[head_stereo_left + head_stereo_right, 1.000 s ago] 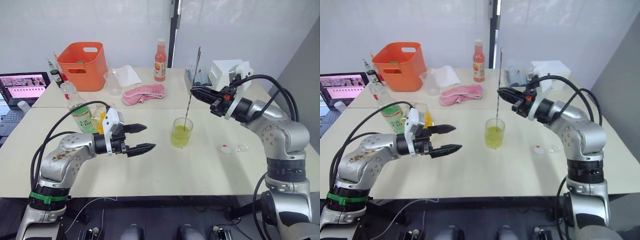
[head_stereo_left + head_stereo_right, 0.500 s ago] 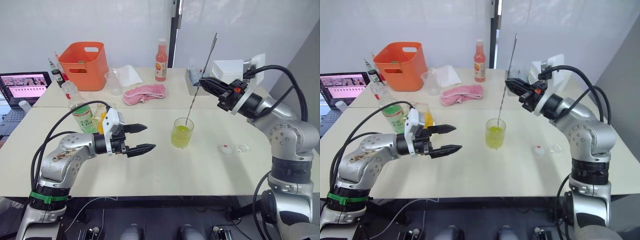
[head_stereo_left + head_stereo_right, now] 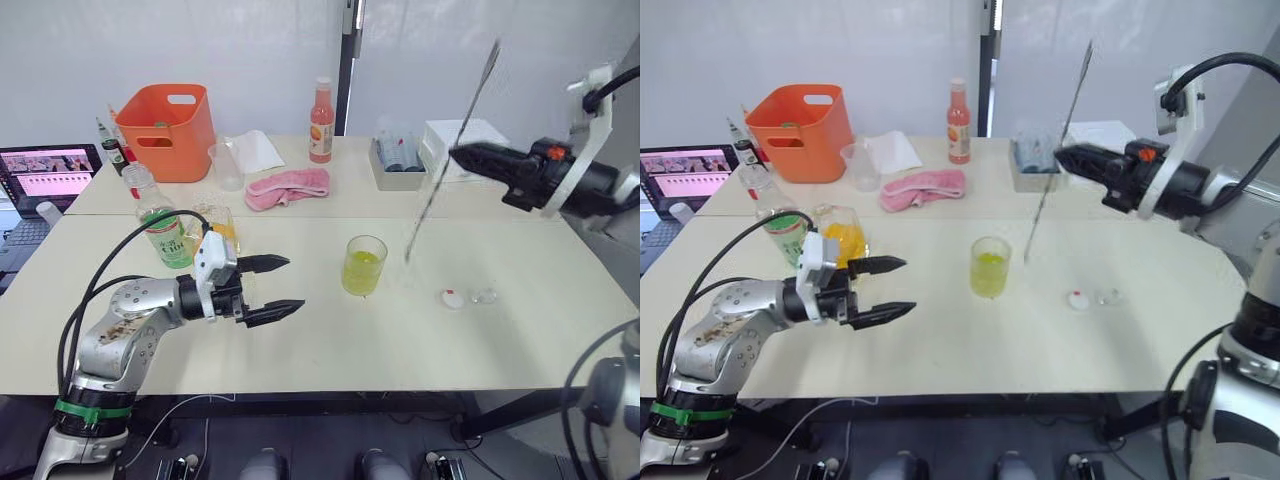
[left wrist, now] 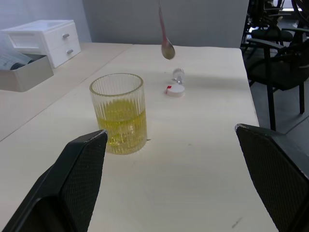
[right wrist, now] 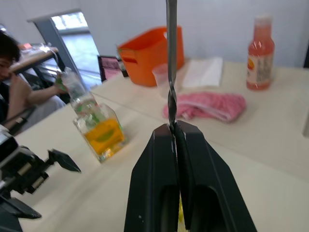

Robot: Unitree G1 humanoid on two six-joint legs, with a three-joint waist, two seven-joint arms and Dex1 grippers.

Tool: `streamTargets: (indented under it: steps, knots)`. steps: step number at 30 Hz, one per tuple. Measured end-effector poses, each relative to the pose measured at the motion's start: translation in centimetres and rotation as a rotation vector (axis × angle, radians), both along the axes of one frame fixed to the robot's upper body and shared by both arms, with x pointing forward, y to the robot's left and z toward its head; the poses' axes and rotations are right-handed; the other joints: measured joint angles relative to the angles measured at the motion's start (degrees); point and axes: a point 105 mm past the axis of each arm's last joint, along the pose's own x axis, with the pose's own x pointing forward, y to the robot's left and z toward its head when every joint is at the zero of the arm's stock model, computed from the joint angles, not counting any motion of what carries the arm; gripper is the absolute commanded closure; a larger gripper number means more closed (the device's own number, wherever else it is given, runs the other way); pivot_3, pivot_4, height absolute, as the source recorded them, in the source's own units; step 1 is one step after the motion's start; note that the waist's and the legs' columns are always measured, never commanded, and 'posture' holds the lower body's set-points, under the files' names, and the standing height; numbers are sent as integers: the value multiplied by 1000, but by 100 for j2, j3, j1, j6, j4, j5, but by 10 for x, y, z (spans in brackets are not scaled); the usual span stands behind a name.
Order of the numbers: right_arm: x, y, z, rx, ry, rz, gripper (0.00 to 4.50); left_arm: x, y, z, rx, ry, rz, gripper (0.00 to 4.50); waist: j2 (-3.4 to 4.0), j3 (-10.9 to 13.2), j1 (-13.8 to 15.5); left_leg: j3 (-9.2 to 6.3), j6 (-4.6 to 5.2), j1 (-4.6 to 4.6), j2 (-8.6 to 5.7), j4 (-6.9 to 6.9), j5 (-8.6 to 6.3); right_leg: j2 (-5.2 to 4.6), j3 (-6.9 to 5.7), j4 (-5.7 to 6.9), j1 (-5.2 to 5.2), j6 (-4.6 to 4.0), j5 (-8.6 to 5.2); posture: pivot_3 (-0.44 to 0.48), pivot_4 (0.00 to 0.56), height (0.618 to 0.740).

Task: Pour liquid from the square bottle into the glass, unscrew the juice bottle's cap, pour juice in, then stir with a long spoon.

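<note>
The glass (image 3: 363,264) stands mid-table, about half full of yellow-green fluid. My right gripper (image 3: 458,155) is shut on the stem of the long spoon (image 3: 447,156), which hangs tilted in the air. The spoon's bowl (image 4: 167,48) is out of the glass, to its right and above the table. My left gripper (image 3: 295,284) hovers open and empty left of the glass. Behind that arm stand the square bottle (image 3: 218,228) and the juice bottle (image 3: 160,222). The white cap (image 3: 453,298) lies on the table right of the glass.
At the back stand an orange bin (image 3: 166,130), a measuring cup (image 3: 226,166), a pink cloth (image 3: 287,187), an orange-red bottle (image 3: 320,121), a grey tray (image 3: 398,160) and a white drawer box (image 3: 462,140). A laptop (image 3: 45,175) sits far left. A clear stopper (image 3: 485,296) lies beside the cap.
My right gripper has risen and swung right, lifting the spoon's bowl out of the glass. My left gripper has shifted slightly and stays open.
</note>
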Motion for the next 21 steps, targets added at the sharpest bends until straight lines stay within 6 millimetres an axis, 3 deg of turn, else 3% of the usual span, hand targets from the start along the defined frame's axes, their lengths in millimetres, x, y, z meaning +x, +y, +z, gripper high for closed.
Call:
streamTargets:
  steps: [7, 12, 21]
  knots:
    - [14, 2, -60, -96, 319, -25, 4500, -9, 12, -11, 37, 50, -8, 17, 3, 2, -2, 2, 1, -5, 0, 0, -1, -1, 1, -4, -5, 0, 1, 0, 150, 715]
    - [25, -1, -88, -184, 438, -76, 4500, -12, 16, -15, 59, 67, -7, 17, 4, 3, 13, 1, 1, -7, -1, 1, -1, 0, -2, -7, -4, 1, 1, 0, 150, 715]
    - [63, 1, -152, -221, 568, -216, 4500, -17, 13, -19, 90, 50, -18, 17, 4, 3, 24, 3, 1, -10, -6, 1, -1, 0, -2, -6, -6, 3, 2, 0, 150, 715]
